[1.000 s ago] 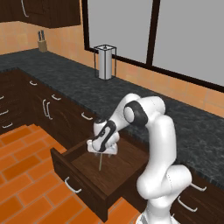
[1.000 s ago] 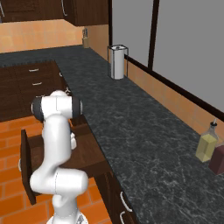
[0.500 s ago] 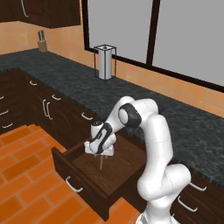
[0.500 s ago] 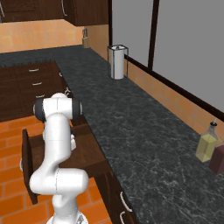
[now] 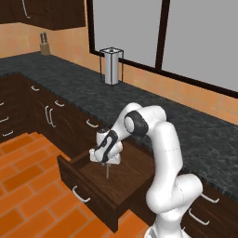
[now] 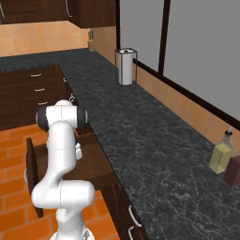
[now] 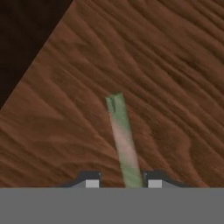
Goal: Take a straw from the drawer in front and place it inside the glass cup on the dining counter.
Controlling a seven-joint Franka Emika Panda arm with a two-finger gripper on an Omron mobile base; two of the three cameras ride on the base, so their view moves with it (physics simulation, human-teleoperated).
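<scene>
Far left in the left base view, a knife block (image 5: 44, 48) on the black speckled worktop (image 5: 139, 111), under dark wall cabinets (image 5: 46, 14). Further right, a steel paper-towel holder (image 5: 111, 66) upright before the big window (image 5: 186, 42). Below, cabinet doors with upright handles (image 5: 49, 116), then the drawer (image 5: 100, 183) pulled out over the orange tiled floor (image 5: 28, 200), its curved silver bow handle (image 5: 80, 195) on the front face. Reaching down into it, the white arm (image 5: 158, 153) with the gripper (image 5: 107, 168) low over the drawer's wooden bottom — the straw (image 5: 107, 171) a thin pale stick beneath the hand, lying flat inside the drawer. In the right base view, the drawer's front seen edge-on at left, the arm in front of it, the worktop running away to the right, with an amber bottle (image 6: 221, 154) and a dark red object (image 6: 233, 169) just beside it at the far right edge. In the hand view, the straw (image 7: 124, 142) running between the two finger tips (image 7: 92, 180) — a gap visible on each side, jaws partly closed, whether they actually grip it impossible to tell.
</scene>
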